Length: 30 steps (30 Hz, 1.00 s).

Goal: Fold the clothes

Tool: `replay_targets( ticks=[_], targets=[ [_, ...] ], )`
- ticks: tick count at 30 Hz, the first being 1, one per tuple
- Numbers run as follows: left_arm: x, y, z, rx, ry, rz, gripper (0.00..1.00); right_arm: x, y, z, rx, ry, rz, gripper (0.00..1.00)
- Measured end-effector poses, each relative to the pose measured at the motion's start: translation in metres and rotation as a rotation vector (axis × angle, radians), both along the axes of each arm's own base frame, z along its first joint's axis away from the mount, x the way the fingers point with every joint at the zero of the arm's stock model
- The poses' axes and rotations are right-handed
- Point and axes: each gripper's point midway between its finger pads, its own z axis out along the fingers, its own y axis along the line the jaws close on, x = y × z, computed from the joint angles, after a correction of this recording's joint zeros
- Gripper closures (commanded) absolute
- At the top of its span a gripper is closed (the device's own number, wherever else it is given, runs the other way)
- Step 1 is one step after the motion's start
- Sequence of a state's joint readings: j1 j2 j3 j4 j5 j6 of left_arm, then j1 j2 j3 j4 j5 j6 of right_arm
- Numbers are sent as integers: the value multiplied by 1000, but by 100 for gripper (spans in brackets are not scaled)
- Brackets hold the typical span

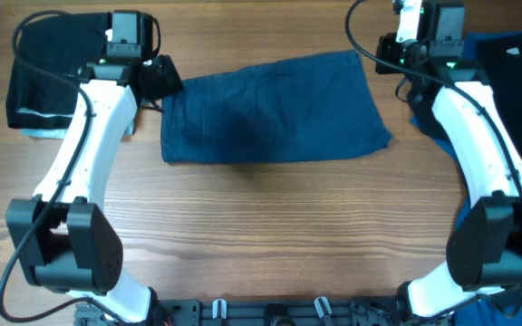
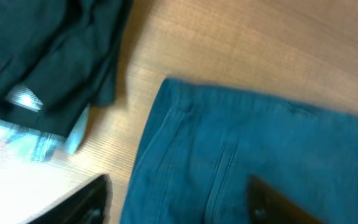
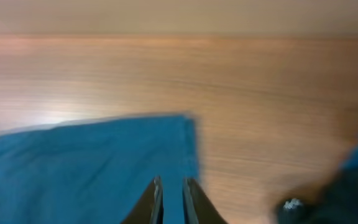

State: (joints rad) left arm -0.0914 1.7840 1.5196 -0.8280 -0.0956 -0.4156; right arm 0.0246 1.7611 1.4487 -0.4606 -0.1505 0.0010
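The dark navy-blue shorts lie folded into a flat rectangle at the middle back of the table. My left gripper hovers over their upper left corner. In the left wrist view its fingers are spread wide and empty above the shorts, whose seams show. My right gripper is just off their upper right corner. In the right wrist view its fingers are almost together with only a thin gap, holding nothing, above the edge of the shorts.
A black garment lies on a pale blue one at the back left; both also show in the left wrist view. A dark and royal-blue pile of clothes lies at the back right.
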Motion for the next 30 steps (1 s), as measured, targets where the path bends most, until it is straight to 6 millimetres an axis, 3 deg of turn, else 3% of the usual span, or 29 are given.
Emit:
replay_targets(
  ticks=[3, 5, 6, 8, 10, 11, 16, 19, 23, 30],
  targets=[
    [-29, 2, -20, -5, 147, 2, 1, -28, 34, -15, 136, 126, 132, 94],
    [-39, 3, -35, -6, 218, 1, 25, -39, 55, -19, 194, 162, 200, 96],
    [-41, 4, -43, -12, 244, -11, 45, -45, 69, -21, 215, 175, 240, 96],
    [-42, 5, -55, -22, 276, -7, 67, -55, 91, -25, 235, 196, 294, 96],
    [-42, 7, -69, -32, 307, -13, 73, -60, 110, -24, 253, 206, 326, 96],
    [-40, 7, -75, -34, 316, -16, 72, -62, 117, -23, 260, 209, 335, 96],
    [-43, 7, -115, -43, 408, -27, 49, -72, 145, -22, 281, 228, 375, 96],
    [-47, 7, -134, -42, 457, -36, 30, -77, 165, -19, 286, 220, 412, 96],
    [-51, 7, -145, -37, 487, -73, 26, -82, 184, -19, 289, 214, 446, 96],
    [-56, 8, -145, -68, 511, -114, 20, -73, 200, -85, 290, 331, 412, 96]
  ],
)
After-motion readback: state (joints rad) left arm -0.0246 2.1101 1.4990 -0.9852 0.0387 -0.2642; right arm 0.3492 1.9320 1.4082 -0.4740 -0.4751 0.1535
